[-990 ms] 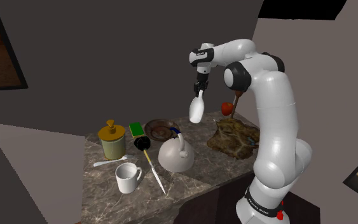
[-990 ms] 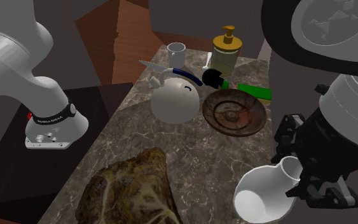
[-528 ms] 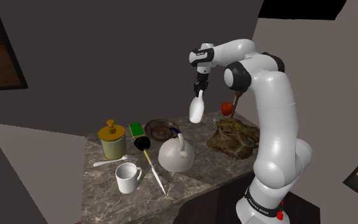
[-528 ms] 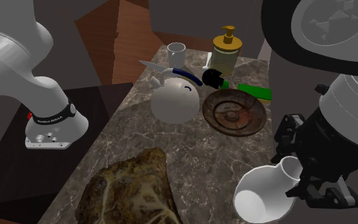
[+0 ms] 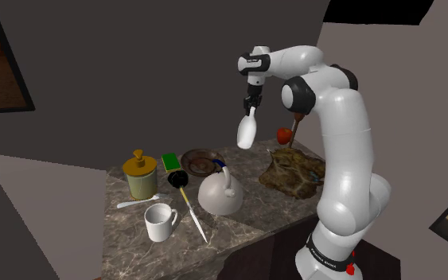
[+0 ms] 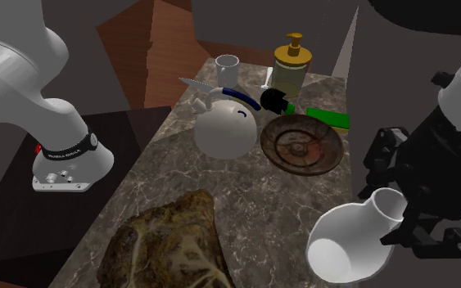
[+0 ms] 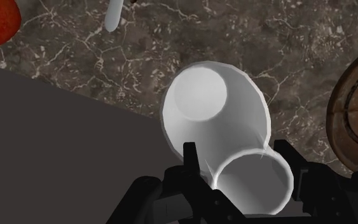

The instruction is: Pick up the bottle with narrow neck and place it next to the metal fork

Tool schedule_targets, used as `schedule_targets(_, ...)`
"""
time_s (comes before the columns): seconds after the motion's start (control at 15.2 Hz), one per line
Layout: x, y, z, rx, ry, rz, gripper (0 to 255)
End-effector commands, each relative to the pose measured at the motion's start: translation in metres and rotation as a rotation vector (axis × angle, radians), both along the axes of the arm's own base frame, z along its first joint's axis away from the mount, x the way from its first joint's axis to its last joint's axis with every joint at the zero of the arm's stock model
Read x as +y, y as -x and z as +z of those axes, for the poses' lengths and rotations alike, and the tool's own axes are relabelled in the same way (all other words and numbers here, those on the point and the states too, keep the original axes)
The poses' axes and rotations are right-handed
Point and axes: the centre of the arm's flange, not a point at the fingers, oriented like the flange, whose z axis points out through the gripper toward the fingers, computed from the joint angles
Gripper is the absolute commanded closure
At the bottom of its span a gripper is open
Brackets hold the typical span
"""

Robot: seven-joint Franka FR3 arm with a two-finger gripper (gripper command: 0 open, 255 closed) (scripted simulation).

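I've got the white narrow-necked bottle (image 5: pixel 247 134) clamped at its neck in the gripper (image 5: pixel 250 110), with the body hanging below and slightly tilted. It is high over the far end of the marble counter (image 5: pixel 126 243), near the brown plate (image 5: pixel 202 162). The neck is the only part slim enough for the fingers, and I judge the height is there to clear the kettle (image 5: pixel 220 195). The pale fork (image 5: pixel 138 202) lies well apart, between the soap dispenser (image 5: pixel 141 175) and the mug (image 5: pixel 160 221), so the carry across remains.
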Motion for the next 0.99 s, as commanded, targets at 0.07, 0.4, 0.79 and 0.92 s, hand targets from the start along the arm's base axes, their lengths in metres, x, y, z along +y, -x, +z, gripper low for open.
schedule_targets(0.07, 0.0, -0.001, 0.017, 0.0, 0.0, 0.0, 255)
schedule_targets(0.4, 0.0, -0.001, 0.044, 0.0, 0.0, 0.0, 255)
schedule_targets(0.79, 0.026, -0.003, 0.061, 0.0, 0.0, 0.0, 255)
schedule_targets(0.92, 0.052, -0.005, 0.061, 0.0, 0.0, 0.0, 255)
